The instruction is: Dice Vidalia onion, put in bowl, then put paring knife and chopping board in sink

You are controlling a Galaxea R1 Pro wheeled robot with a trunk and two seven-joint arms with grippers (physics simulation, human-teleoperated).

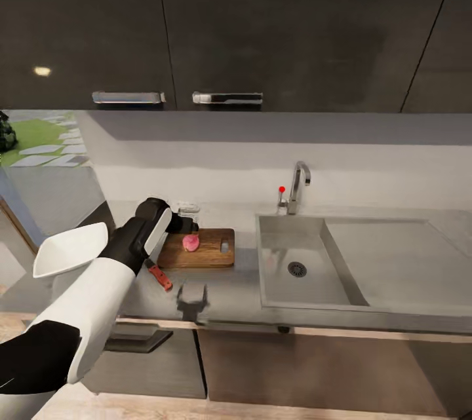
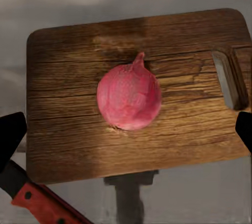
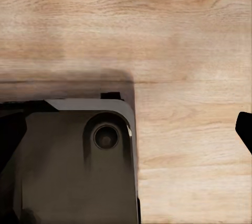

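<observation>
1. Vidalia onion (image 1: 191,243): pink, whole, resting on the chopping board's left part.
2. Chopping board (image 1: 210,251): brown wood, flat on the bench, left of the sink (image 1: 288,263).
3. Paring knife (image 1: 159,275): red handle, beside the board's near-left corner.
4. Bowl (image 1: 69,248): white, far left.

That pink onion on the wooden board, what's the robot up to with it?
The robot's left gripper hangs open above the onion, which sits whole on the chopping board on the grey countertop, left of the sink. A red-handled knife lies on the counter at the board's near edge, and a white bowl sits further left. Nothing is cut yet.
</observation>
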